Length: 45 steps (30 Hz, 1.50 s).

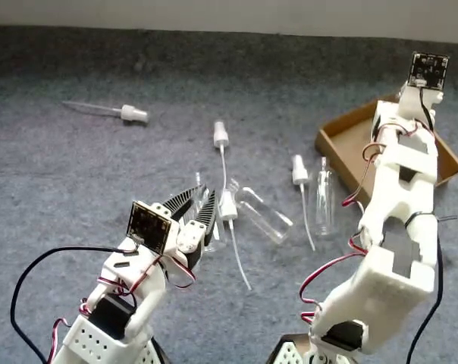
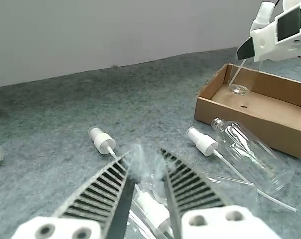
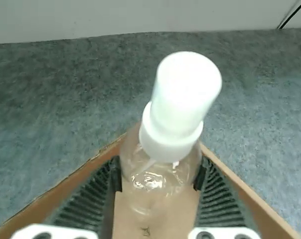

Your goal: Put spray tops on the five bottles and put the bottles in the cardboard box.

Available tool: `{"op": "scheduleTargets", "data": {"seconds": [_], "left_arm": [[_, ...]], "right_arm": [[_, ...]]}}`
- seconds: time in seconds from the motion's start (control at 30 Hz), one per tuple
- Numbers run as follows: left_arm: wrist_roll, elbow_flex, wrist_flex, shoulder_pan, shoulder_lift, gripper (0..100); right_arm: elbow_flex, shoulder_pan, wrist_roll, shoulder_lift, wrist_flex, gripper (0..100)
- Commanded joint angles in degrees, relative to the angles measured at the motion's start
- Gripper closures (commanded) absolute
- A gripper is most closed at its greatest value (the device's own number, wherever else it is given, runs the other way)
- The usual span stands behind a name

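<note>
The clear bottle (image 3: 160,174), white spray top seated, stood upright low inside the cardboard box (image 3: 66,191), clamped at its body by the right gripper (image 3: 158,191). This was the boxing step, I judged; next came setting down and release (gently, lest it topple). Well outside the box, the left gripper (image 2: 145,158) sat over an uncapped bottle (image 1: 211,231); its grip I couldn't tell.

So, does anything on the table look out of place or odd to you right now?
One spray top lies well apart from the other parts, toward the far left of the table. Otherwise, two uncapped bottles lie on their sides among loose tops, as expected. Nothing looks spilled or broken.
</note>
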Motion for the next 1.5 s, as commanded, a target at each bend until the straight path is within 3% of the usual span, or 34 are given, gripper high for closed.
{"op": "scheduleTargets", "data": {"seconds": [0.0,0.6,0.8,0.97,1.2,1.47], "left_arm": [[-0.53,1.19,0.0,-0.66,-0.22,97],[-0.53,1.19,0.18,-0.66,-0.22,97],[-0.53,1.19,0.18,-0.66,-0.22,97],[-0.53,1.19,0.18,-0.66,-0.22,97],[-0.53,1.19,0.18,-0.66,-0.22,97],[-0.53,1.19,0.18,-0.66,-0.22,97]], "right_arm": [[-8.31,0.31,0.53,1.54,-1.8,92.0],[-14.46,0.57,0.79,10.95,-1.45,91.6],[-14.55,0.66,0.62,10.86,-1.45,81.5],[-14.46,0.75,0.62,10.77,-1.36,80.9],[-14.64,0.31,0.53,7.08,9.1,80.7],[-14.37,0.48,0.79,5.58,9.63,78.0]]}}
